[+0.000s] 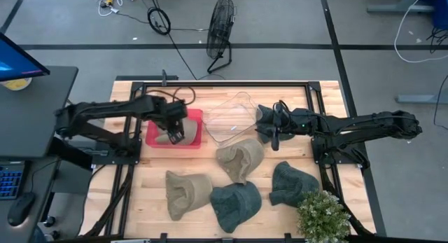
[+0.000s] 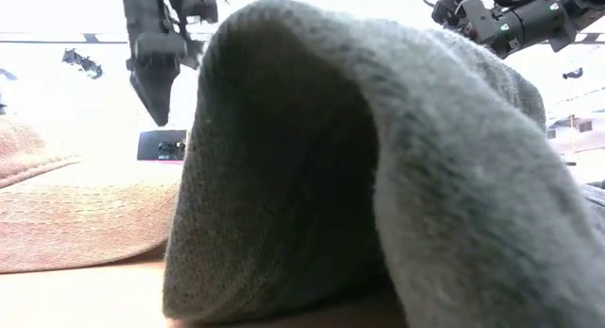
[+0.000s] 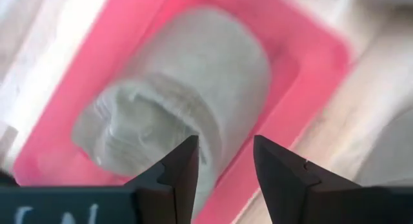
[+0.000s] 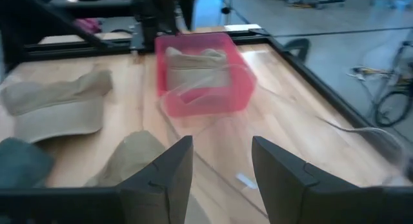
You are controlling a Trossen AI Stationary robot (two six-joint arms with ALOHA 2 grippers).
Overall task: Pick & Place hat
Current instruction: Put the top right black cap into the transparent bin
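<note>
A beige knit hat lies on its side on the floor of the red bin. My left gripper hangs open just above it, fingers pointing down, clear of the cloth; the low view shows this gripper above the bin. My right gripper is open and waits beside the clear bin, holding nothing. On the table lie two more beige hats and three dark grey-green hats.
A potted plant stands at the near right corner. The black frame rail runs along the table's far edge. In the low view a grey hat fills most of the picture, with a beige one to its left.
</note>
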